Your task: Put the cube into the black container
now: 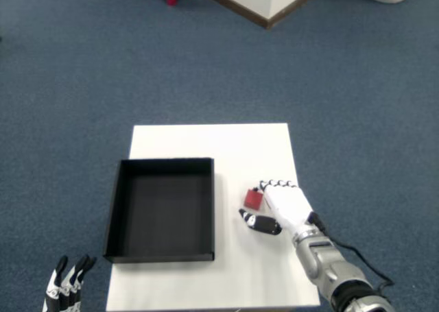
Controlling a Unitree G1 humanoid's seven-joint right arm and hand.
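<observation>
White table (pixel 206 140) bears an empty black container (pixel 163 166); the right hand (pixel 285 206), fingers apart, touches the cube (pixel 254 199), not yet lifted.

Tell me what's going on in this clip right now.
The right robot hand is on a white table, its fingertips against a small red cube and its thumb stretched out below the cube. Whether it has actually gripped the cube can't be told from this view. The cube sits on the table just right of the black container, which has nothing in it. The other robot hand hangs low at the table's near left corner, holding nothing.
</observation>
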